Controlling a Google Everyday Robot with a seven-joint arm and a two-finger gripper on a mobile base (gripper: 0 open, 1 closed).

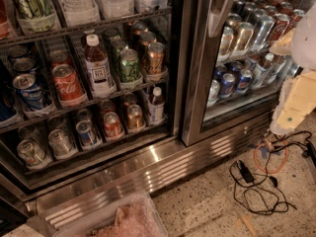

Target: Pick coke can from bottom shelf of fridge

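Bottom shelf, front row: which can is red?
The coke can, alone red, between the blue can and the copper can. The hand is at the right edge.

End effector (297, 102) was at the right edge, in front of the fridge's (190, 83) right door: a blurred cream shape, partly cut off by the frame. Coke can (113, 126) on bottom shelf (98, 149): side marks too small to read, can behind it mostly hidden. Fridge top & left side ran out of frame. Clear bin (123, 220) w/ pink contents was cut by the bottom edge.
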